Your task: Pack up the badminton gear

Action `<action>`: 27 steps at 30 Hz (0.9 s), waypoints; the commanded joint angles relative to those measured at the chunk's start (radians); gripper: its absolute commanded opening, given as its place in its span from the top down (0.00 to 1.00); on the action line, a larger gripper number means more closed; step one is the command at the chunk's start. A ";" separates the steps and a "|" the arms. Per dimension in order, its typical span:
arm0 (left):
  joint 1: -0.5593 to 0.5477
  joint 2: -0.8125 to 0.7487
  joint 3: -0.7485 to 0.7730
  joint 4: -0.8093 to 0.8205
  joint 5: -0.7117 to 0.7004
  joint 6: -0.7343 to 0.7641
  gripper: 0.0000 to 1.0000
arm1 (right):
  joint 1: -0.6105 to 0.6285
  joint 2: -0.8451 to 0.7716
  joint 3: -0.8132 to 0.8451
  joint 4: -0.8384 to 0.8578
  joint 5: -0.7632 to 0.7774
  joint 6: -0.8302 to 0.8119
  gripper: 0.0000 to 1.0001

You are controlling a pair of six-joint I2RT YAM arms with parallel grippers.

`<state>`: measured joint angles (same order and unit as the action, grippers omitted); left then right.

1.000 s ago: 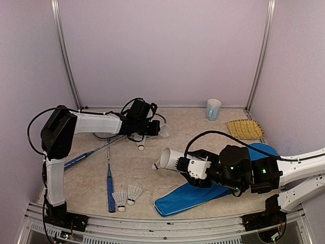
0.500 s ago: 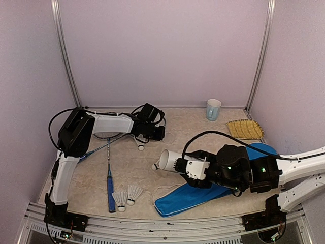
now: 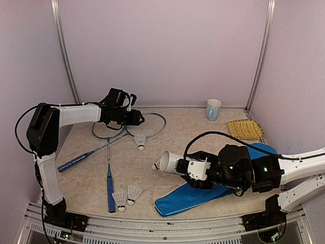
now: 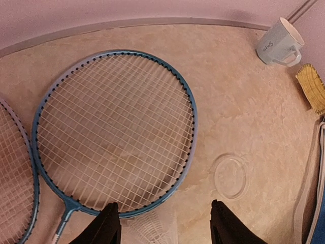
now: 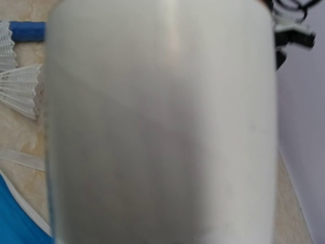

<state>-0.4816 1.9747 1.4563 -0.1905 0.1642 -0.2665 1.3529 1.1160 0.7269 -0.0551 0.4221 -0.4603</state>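
Four shuttlecocks loose on the table yet, so well short of packed by my reckoning. Start with the nearest shuttlecock (image 3: 140, 138), just below the left gripper (image 3: 137, 119) and showing between its fingertips (image 4: 107, 226). Jaws apart there, holding nothing. Lower straight down, keep the wrist square, and close softly on the cork end rather than the feathers, to avoid crushing the skirt. Mind the racket head (image 4: 114, 132) just ahead of the jaws: lift clear of the strings before swinging away. Leave the clear disc (image 4: 230, 176), ahead and to the right of the jaws, for later; probably the tube's cap, though cannot tell for sure.

Right gripper (image 3: 189, 169) clamped on the white tube (image 3: 170, 161), fingers hidden behind it in the wrist view, open mouth raised off the table and pointing toward the left arm. Hold that steady and tilted. Bring the shuttlecock to the mouth cork first, line up with the bore, and release only once well inside. Then fetch the two further shuttlecocks (image 3: 122, 197), off to the left of the right jaws beside a blue handle (image 3: 110, 190). Blue cover (image 3: 188, 199) flat beneath the right jaws, ready for the rackets afterwards. Ignore mug (image 4: 278, 43) and basket (image 4: 312, 86), far ahead and right of the left jaws.
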 commanded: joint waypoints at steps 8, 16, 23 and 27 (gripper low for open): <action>0.070 0.104 0.064 -0.099 0.179 0.163 0.38 | 0.009 -0.004 0.045 0.001 -0.056 0.023 0.70; 0.071 0.075 -0.009 -0.081 0.265 0.175 0.61 | 0.008 0.019 0.045 0.010 -0.051 0.013 0.70; 0.071 0.031 -0.092 -0.063 0.267 0.172 0.74 | 0.008 0.019 0.043 0.030 -0.051 0.006 0.70; 0.071 -0.004 -0.124 -0.043 0.292 0.157 0.88 | 0.007 0.020 0.043 0.031 -0.050 0.006 0.70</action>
<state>-0.4156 2.0514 1.3602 -0.2699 0.4175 -0.1047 1.3529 1.1347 0.7368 -0.0578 0.3706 -0.4503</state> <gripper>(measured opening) 0.177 0.616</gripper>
